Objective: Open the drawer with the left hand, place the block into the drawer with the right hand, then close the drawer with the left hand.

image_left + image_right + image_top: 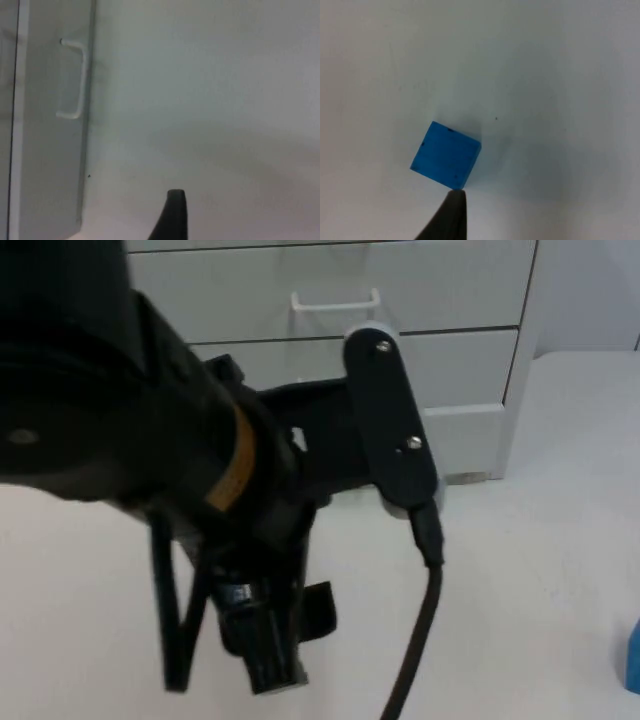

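A white drawer cabinet (440, 300) stands at the back of the table, its bottom drawer slightly out. A white bar handle (335, 302) sits on the drawer front just above my left arm (200, 460), which reaches across the near middle of the table. In the left wrist view my left gripper (175, 217) hangs over bare table, well short of the drawer front (50, 150) and its handle (75, 80). A blue block (446, 156) lies on the table directly in front of my right gripper (451, 217). The same block (632, 655) shows at the table's far right.
White table top (540, 560) stretches open between the cabinet and the block. A grey wall (590, 290) rises right of the cabinet. My left arm hides much of the table's left and middle.
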